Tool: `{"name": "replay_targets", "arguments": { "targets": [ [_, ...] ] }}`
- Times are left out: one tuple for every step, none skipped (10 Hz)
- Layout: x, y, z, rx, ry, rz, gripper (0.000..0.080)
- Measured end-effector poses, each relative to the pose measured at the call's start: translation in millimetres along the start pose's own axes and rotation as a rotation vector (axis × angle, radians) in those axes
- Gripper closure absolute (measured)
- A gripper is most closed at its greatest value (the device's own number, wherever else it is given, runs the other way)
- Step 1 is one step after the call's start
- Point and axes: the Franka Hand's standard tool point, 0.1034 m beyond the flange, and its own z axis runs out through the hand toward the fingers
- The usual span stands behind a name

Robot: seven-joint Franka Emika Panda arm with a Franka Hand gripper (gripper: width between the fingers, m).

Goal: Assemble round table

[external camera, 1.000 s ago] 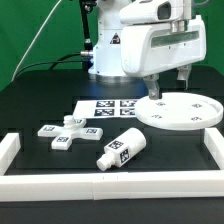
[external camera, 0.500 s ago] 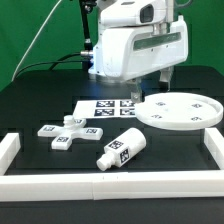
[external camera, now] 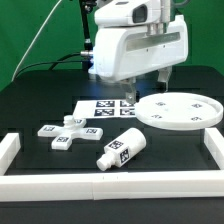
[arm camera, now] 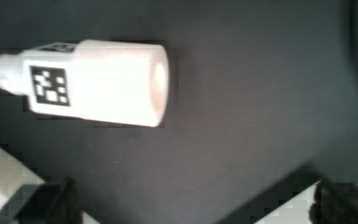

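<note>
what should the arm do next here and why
Probably bring the open hand over the leg and lower around it. The hand holds nothing and hangs above the table; the leg lies on its side, apart from the round top and cross base, ahead of the fingers in the wrist view.

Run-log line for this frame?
pincer: open, empty | leg: on its side, loose | round top: flat, loose | cross base: flat, loose | assembly: no parts joined
</note>
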Motion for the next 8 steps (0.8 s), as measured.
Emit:
{"name": "replay_targets", "arguments": {
  "targets": [
    [3.6,5.8,-1.5,-0.004,0.009,0.051,0.0150],
    [4.7,7.8,0.4,0.000,0.013,0.112,0.0150],
    [4.2,10.4,2.7,0.017,0.022,0.191,0.0150],
    [5.5,10.6,2.0,0.030,0.046,0.257,0.0150],
    [6.8,8.0,2.6,0.037,0.046,0.336,0.0150],
    [7.3,7.3,2.7,0.039,0.046,0.391,0.0150],
    [7.5,7.0,2.9,0.043,0.045,0.445,0.0150],
    [7.0,7.5,3.5,0.051,0.045,0.523,0.0150]
  ]
}}
